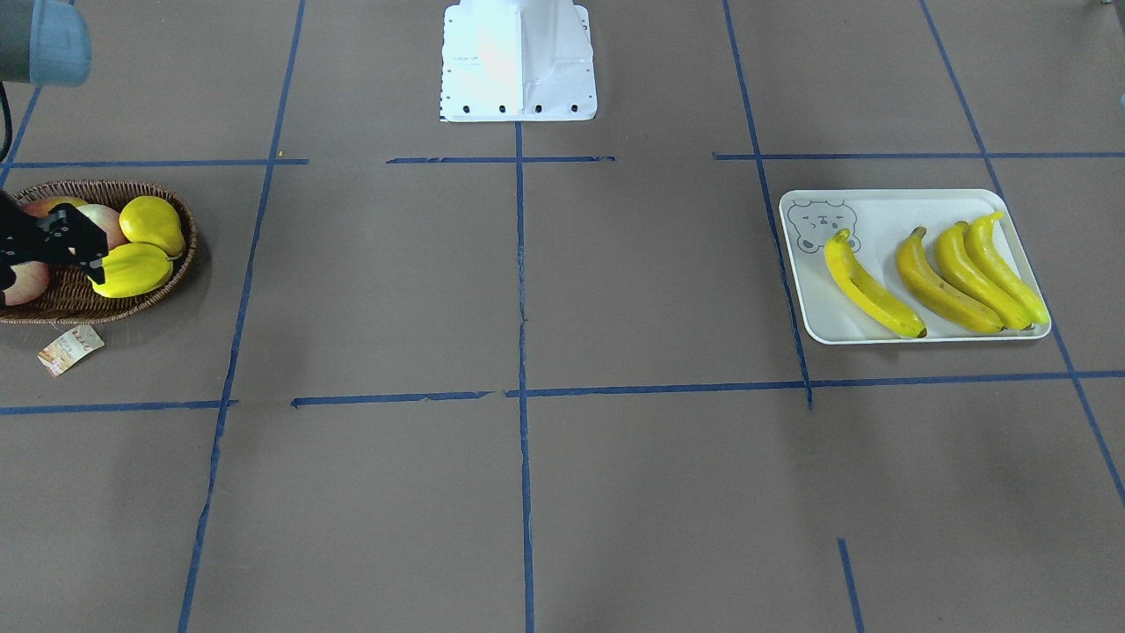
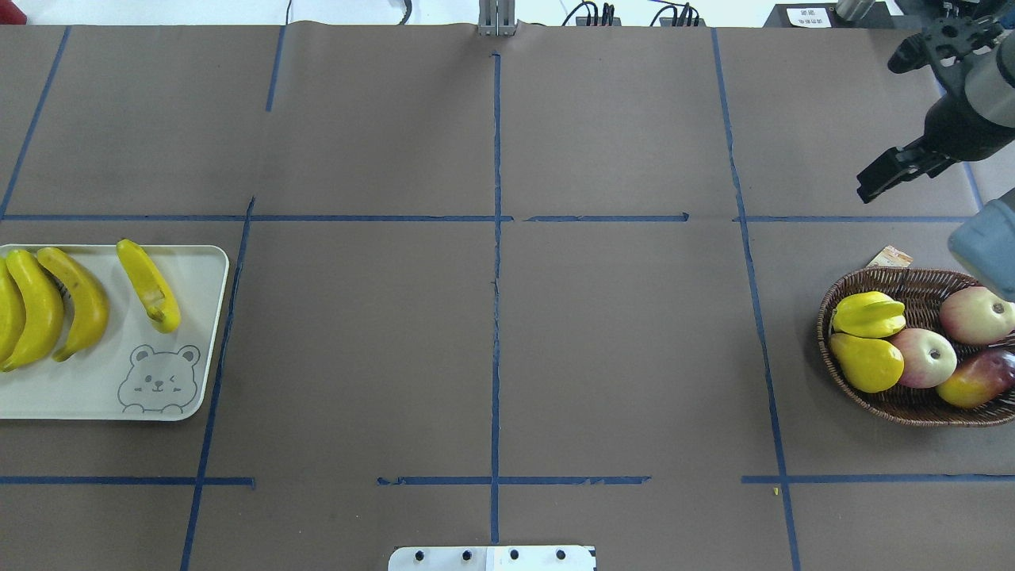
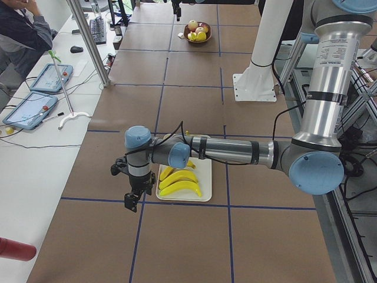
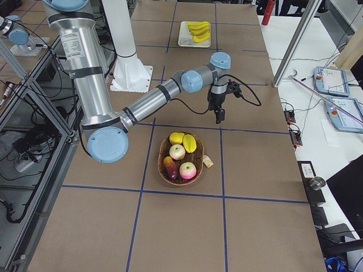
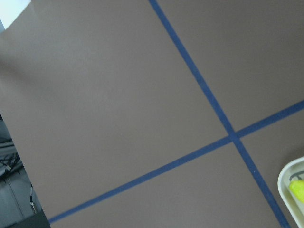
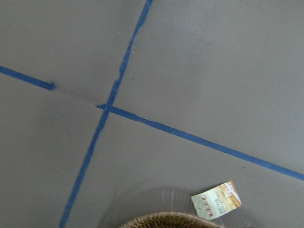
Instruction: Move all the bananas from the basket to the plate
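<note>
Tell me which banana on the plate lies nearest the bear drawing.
The lone banana, set apart from the three others, its tip beside the bear drawing.

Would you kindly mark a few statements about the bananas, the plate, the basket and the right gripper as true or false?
1. All four bananas lie on the plate. True.
2. A banana lies in the basket. False: it holds a starfruit, a pear-like fruit, apples and another fruit, but no banana.
3. The plate sits right beside the basket. False: they are at opposite ends of the table.
4. A paper tag lies on the table by the basket. True.
5. The right gripper carries a banana. False: no banana is in it.
</note>
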